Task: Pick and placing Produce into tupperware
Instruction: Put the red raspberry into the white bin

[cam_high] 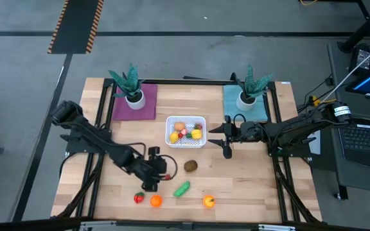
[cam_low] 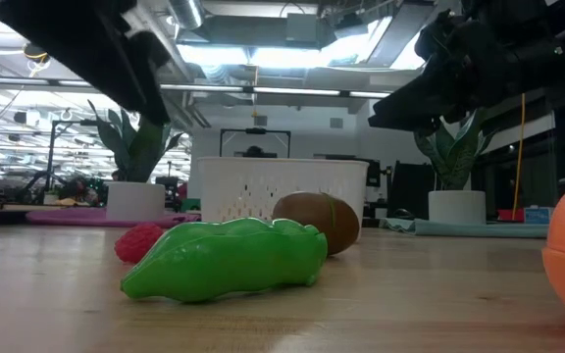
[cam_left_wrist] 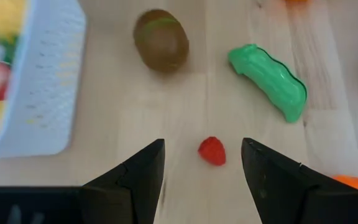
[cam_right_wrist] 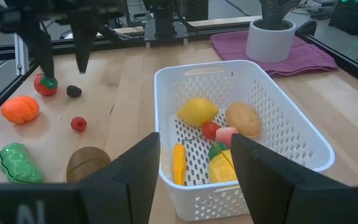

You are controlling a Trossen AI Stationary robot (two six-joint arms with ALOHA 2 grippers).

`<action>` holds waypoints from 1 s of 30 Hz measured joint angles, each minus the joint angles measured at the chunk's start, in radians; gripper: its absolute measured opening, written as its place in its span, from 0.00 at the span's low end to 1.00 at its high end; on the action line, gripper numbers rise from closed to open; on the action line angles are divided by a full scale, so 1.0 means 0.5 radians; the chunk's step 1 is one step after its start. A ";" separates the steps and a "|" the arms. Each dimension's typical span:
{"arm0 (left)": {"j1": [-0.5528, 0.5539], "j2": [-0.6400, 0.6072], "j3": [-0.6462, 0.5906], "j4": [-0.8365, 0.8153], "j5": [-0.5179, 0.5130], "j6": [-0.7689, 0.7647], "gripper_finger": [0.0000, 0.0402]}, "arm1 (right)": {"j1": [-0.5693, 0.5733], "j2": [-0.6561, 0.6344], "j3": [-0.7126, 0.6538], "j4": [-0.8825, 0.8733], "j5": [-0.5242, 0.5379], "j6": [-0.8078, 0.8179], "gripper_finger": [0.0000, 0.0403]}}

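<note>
the white basket [cam_high: 169, 122] stands in the middle of the table [cam_high: 249, 186], between the two potted plants at the far side. in the basket lie several pieces: a lemon [cam_right_wrist: 197, 111], a tan potato [cam_right_wrist: 243, 118], a small carrot [cam_right_wrist: 178, 163], a red piece [cam_right_wrist: 211, 130] and a yellow piece [cam_right_wrist: 221, 168] with green on it; some more are hidden, so the exact count inside cannot be told. outside the basket, on the wood, there are six pieces: one brown kiwi [cam_high: 190, 166] just near the basket, one green pod [cam_high: 182, 189], one small red berry [cam_left_wrist: 212, 150], one tomato [cam_high: 139, 198], and two orange pieces [cam_high: 155, 201] [cam_high: 208, 201] along the near edge. one small dark piece [cam_right_wrist: 73, 91] near the tomato is too small to name. the left gripper [cam_left_wrist: 202, 163] hangs low over the table near the pod, pointing down, its fingers apart with the berry on the wood between them, nothing held. the right gripper [cam_right_wrist: 194, 165] is stretched from the right side toward the basket, just beside its edge, fingers apart and empty.
</note>
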 joint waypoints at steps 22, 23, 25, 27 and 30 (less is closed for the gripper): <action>0.079 0.308 0.083 0.015 0.200 -0.205 0.51 | 0.000 0.000 0.000 -0.057 -0.001 -0.027 0.50; 0.079 0.321 0.083 0.023 0.188 -0.208 0.51 | 0.000 0.000 0.000 -0.057 -0.001 -0.036 0.50; 0.079 0.356 0.083 0.017 0.175 -0.207 0.51 | 0.001 0.000 0.000 -0.058 -0.001 -0.050 0.50; 0.077 0.403 0.082 0.030 0.169 -0.208 0.51 | 0.001 0.000 0.000 -0.059 -0.002 -0.053 0.50; 0.077 0.474 0.080 0.026 0.170 -0.210 0.51 | 0.000 0.000 0.000 -0.064 -0.002 -0.056 0.50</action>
